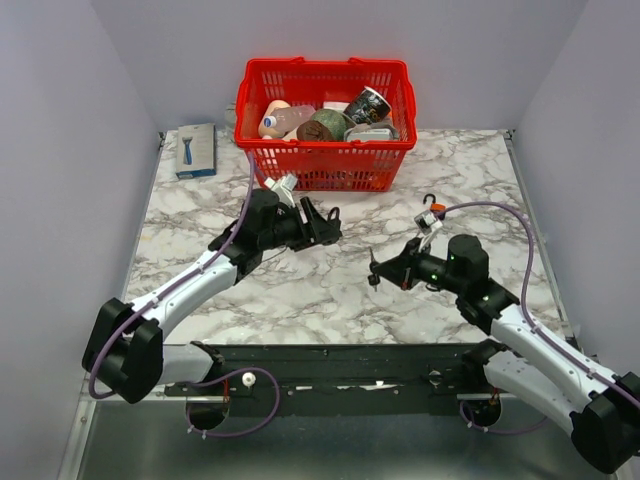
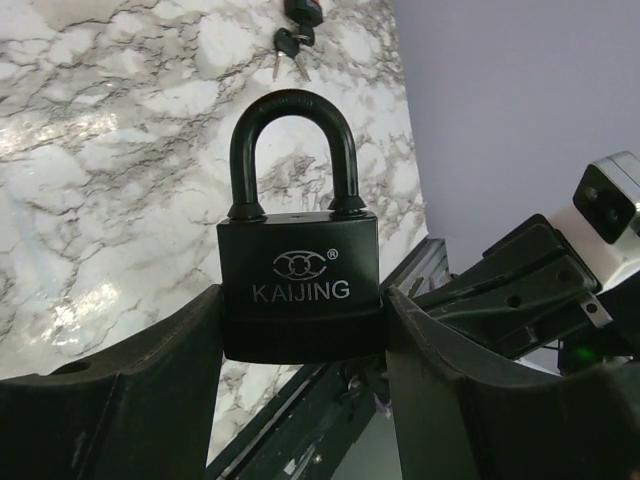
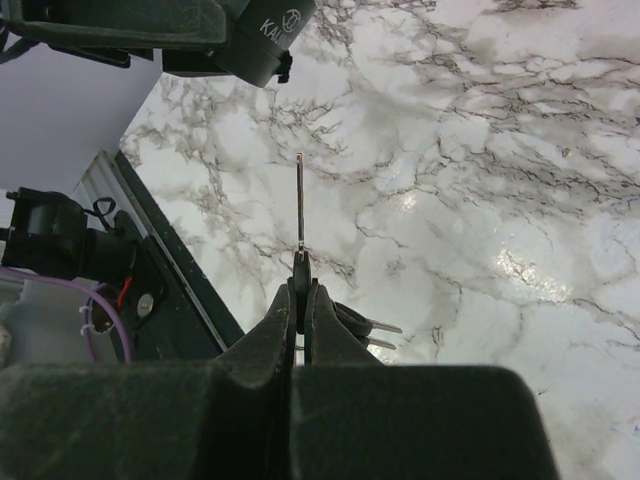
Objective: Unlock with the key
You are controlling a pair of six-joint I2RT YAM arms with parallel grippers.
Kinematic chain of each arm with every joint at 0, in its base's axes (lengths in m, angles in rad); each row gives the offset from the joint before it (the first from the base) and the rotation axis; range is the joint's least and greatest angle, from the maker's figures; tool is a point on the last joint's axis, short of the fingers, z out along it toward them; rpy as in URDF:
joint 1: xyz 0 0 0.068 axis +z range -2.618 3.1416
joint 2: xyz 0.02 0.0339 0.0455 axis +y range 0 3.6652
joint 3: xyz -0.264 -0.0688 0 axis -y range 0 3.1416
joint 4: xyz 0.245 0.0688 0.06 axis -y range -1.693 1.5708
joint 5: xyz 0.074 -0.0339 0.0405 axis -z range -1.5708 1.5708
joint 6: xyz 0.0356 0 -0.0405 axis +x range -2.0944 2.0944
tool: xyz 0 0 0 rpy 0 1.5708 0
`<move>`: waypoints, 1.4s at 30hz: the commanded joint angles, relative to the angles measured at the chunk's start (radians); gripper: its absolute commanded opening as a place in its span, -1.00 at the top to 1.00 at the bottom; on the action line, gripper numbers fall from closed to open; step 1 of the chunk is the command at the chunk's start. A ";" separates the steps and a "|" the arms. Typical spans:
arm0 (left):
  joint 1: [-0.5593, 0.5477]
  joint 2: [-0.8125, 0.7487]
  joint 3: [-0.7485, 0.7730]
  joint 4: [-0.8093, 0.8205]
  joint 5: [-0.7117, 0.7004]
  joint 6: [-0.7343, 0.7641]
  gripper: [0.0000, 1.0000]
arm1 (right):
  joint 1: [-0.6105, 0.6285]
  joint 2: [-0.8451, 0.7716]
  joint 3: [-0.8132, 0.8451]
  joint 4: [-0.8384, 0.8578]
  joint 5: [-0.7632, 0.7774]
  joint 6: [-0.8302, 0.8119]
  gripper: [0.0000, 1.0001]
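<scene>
Left wrist: black KAIJING padlock (image 2: 300, 290)

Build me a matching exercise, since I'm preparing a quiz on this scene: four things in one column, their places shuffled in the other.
Things:
1. padlock
2. key
3. red basket
4. blue packet

Places:
A. far left corner of the table
B. pinched in the right gripper
C. clamped in the left gripper
D. far edge of the table, full of items

Pairs: 1-C, 2-B, 3-D, 4-A.
</scene>
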 commanded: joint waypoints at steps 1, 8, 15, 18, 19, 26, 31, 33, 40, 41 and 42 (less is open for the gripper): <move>0.006 -0.055 0.128 -0.179 -0.135 0.092 0.98 | 0.046 0.033 0.046 0.052 -0.019 0.044 0.99; 0.007 -0.051 0.217 -0.349 -0.374 0.220 1.00 | 0.163 0.186 0.132 0.092 0.042 0.150 0.99; 0.009 -0.043 0.127 -0.279 -0.428 0.217 1.00 | 0.223 0.378 0.249 0.092 0.067 0.226 0.99; 0.000 -0.025 0.142 -0.302 -0.436 0.231 1.00 | 0.238 0.456 0.293 0.091 0.056 0.239 0.99; 0.000 -0.023 0.138 -0.297 -0.431 0.229 1.00 | 0.243 0.470 0.302 0.098 0.054 0.254 0.99; -0.008 -0.026 0.125 -0.293 -0.439 0.224 1.00 | 0.248 0.564 0.355 0.108 0.071 0.308 0.99; -0.017 -0.021 0.127 -0.294 -0.442 0.229 1.00 | 0.267 0.608 0.388 0.117 0.058 0.315 0.99; -0.020 -0.023 0.125 -0.296 -0.445 0.231 1.00 | 0.269 0.619 0.394 0.117 0.058 0.317 0.99; -0.025 -0.025 0.124 -0.296 -0.450 0.234 1.00 | 0.274 0.661 0.427 0.109 0.068 0.317 0.99; -0.025 -0.023 0.124 -0.297 -0.448 0.234 1.00 | 0.272 0.665 0.433 0.109 0.071 0.317 0.99; -0.026 -0.023 0.125 -0.297 -0.445 0.232 1.00 | 0.272 0.667 0.436 0.103 0.082 0.317 0.99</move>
